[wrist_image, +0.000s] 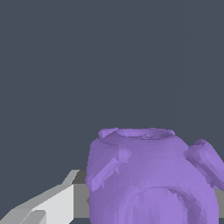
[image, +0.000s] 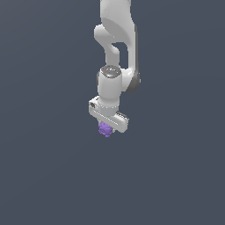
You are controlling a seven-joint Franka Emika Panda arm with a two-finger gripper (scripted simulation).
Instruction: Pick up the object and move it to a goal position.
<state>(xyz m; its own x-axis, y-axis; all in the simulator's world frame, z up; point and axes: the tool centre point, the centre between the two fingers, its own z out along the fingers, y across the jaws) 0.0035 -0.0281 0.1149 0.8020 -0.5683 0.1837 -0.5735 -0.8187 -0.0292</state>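
The object (image: 105, 129) is a small purple knobbly lump. It sits directly under the white gripper (image: 107, 128), between its fingers, at the end of the white arm in the middle of the exterior view. In the wrist view the purple object (wrist_image: 151, 179) fills the near part of the picture, with one white finger (wrist_image: 48, 205) beside it. The other finger is hidden behind the object. The gripper looks shut on the object. Whether the object rests on the floor or hangs above it cannot be told.
The dark grey floor (image: 44, 176) spreads all around with no other objects or edges in view. The white arm (image: 116, 39) rises from the gripper to the top of the exterior view.
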